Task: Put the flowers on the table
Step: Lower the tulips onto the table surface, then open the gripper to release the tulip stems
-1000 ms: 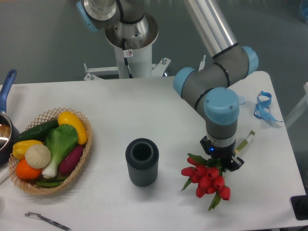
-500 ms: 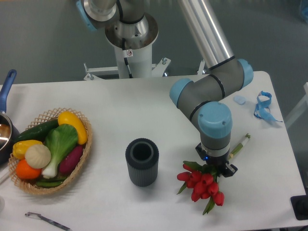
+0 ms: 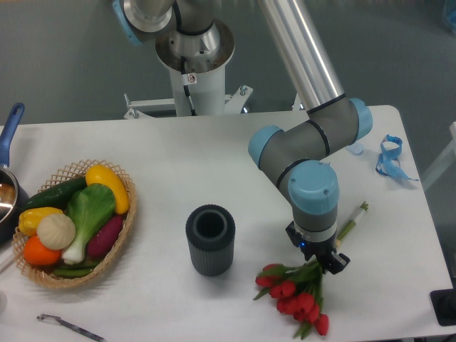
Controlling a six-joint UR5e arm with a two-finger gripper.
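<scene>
The flowers [image 3: 291, 293], red tulips with green leaves, lie low near the front edge of the white table [image 3: 214, 157], right of the dark vase. Their green stem [image 3: 351, 219] sticks out up and to the right behind the wrist. My gripper [image 3: 319, 261] points straight down over the stems and is shut on the flowers. Its fingers show below the wrist. I cannot tell whether the blooms touch the tabletop.
A dark ribbed vase [image 3: 210, 240] stands upright left of the flowers. A wicker basket of vegetables [image 3: 75, 221] sits at the left, a pot [image 3: 8, 185] beside it. A blue ribbon [image 3: 390, 158] lies at the right edge, a thin metal tool [image 3: 70, 326] at the front left.
The gripper has carried the flowers left and toward the front edge, and lower. The blooms have swung to the left below the wrist.
</scene>
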